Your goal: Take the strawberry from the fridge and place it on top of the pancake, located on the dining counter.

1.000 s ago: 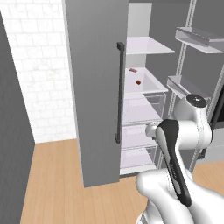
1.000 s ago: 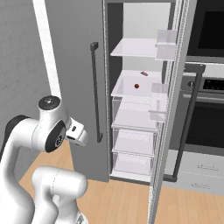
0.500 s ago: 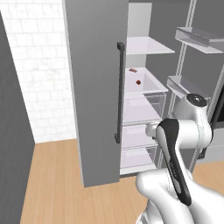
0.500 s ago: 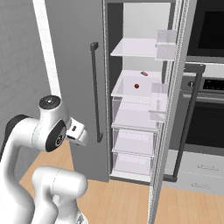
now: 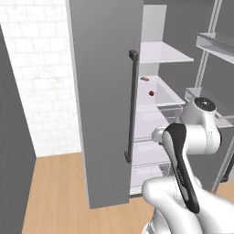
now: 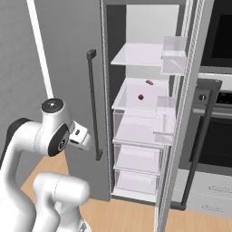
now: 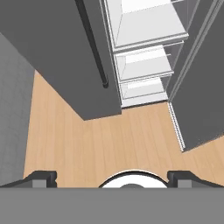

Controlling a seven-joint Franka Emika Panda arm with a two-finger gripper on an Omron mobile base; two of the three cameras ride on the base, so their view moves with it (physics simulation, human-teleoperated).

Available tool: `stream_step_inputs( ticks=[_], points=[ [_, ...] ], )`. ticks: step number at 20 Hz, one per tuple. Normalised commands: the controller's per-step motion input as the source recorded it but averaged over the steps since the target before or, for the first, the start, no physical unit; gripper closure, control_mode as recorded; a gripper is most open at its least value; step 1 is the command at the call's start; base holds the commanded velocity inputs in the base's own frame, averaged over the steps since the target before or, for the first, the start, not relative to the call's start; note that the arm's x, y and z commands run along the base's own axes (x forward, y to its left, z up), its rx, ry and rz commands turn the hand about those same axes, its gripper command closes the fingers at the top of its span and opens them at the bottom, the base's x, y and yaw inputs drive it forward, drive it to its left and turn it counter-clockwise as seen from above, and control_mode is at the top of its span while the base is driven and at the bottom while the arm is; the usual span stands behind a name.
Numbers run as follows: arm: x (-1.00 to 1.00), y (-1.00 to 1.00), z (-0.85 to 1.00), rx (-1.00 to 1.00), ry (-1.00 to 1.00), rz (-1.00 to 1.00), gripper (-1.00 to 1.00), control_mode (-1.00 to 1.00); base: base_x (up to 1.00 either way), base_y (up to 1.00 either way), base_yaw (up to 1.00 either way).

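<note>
Strawberry (image 6: 140, 96) sits on the middle shelf of the fridge (image 6: 136, 59), centre frame, beside a lighter piece. The base has edged closer; tool (image 7: 112, 177) hangs spread and empty over the floor, the reach not begun.

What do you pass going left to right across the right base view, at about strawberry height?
Fridge's closed door → its dark handle → strawberry → open door's shelf bin → oven.
</note>
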Motion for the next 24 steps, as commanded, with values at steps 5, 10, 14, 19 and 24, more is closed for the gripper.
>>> stream_step_inputs(
  ticks=[5, 10, 14, 19, 24],
  points=[
    [0.0, 0.0, 0.0, 0.0, 0.0, 0.0, -1.0, 1.0, 0.62, -0.48, 0.05],
    [0.0, 0.0, 0.0, 0.0, 0.0, 0.0, -1.0, 1.0, 0.41, -0.18, 0.02],
    [0.0, 0.0, 0.0, 0.0, 0.0, 0.0, -1.0, 1.0, 0.22, 0.0, 0.0],
    [0.0, 0.0, 0.0, 0.0, 0.0, 0.0, -1.0, 1.0, 0.32, 0.0, -0.01],
    [0.0, 0.0, 0.0, 0.0, 0.0, 0.0, -1.0, 1.0, 0.46, 0.0, -0.01]
  ],
)
